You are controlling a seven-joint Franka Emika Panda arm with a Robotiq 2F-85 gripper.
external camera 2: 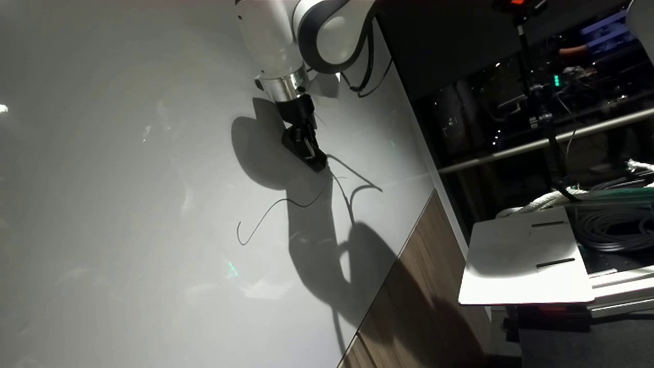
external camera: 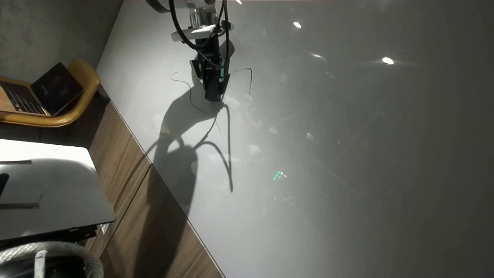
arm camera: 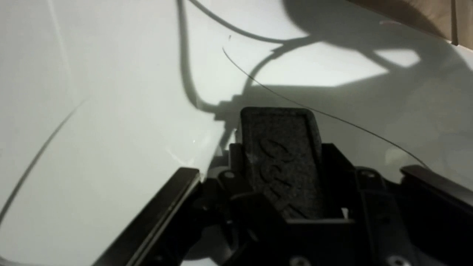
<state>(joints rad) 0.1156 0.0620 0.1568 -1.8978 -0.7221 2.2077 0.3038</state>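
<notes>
My gripper (arm camera: 282,149) is shut on a dark grey block (arm camera: 282,129) with rounded corners and a fuzzy, felt-like face marked with letters. A black finger presses on each long side of it. In both exterior views the block (external camera: 213,92) points out from the gripper (external camera 2: 305,138) down to the white surface (external camera 2: 153,214), its end beside its own shadow. Whether it touches there I cannot tell. A thin dark wavy line (external camera 2: 286,200) runs over the surface close to the block's end, and a shorter one (external camera: 251,79) lies on its far side.
Wood panelling (external camera: 127,216) borders the white surface. Beyond it are a yellow chair (external camera: 83,73) bearing an open laptop (external camera: 58,88), a pale flat board (external camera: 50,185), coiled cables (external camera 2: 613,230) and a dark stand (external camera 2: 549,133). Arm shadows darken part of the surface.
</notes>
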